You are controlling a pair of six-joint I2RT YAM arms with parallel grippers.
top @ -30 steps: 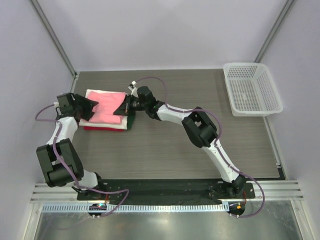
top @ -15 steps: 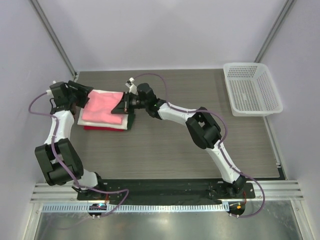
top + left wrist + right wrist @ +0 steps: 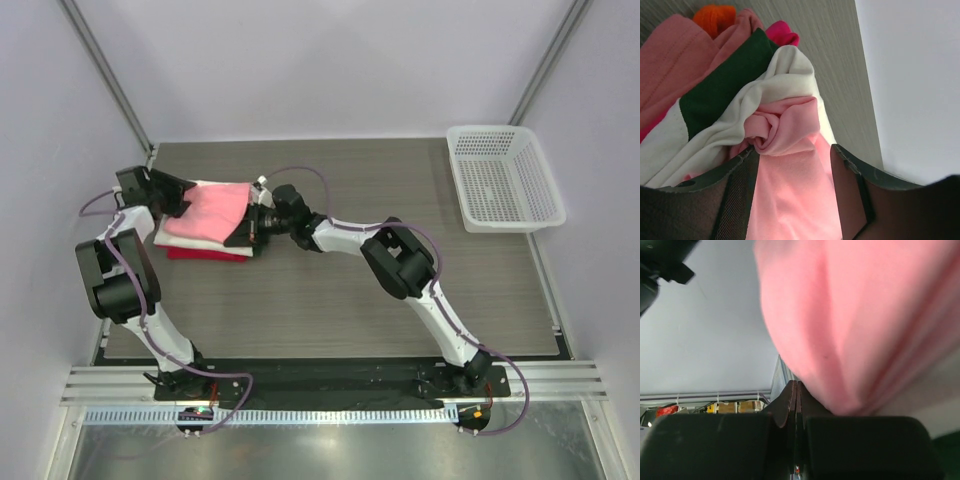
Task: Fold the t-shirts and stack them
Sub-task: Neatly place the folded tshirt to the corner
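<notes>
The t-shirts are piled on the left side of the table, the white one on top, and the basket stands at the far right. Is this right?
Not quite. The top external view shows the salmon-pink t-shirt on top; the white t-shirt lies under it. The rest is right.

The three t-shirts lie stacked at the far left of the table [image 3: 330, 290]: the top t-shirt [image 3: 212, 208] on the middle t-shirt [image 3: 200, 243], and that on the bottom t-shirt [image 3: 205, 256]. The basket [image 3: 505, 180] stands well apart from them at the far right corner. My left jaws sit at the stack's left edge with a fold of the top t-shirt between them, and my right jaws sit at its right edge, so the stack lies between the two.
</notes>
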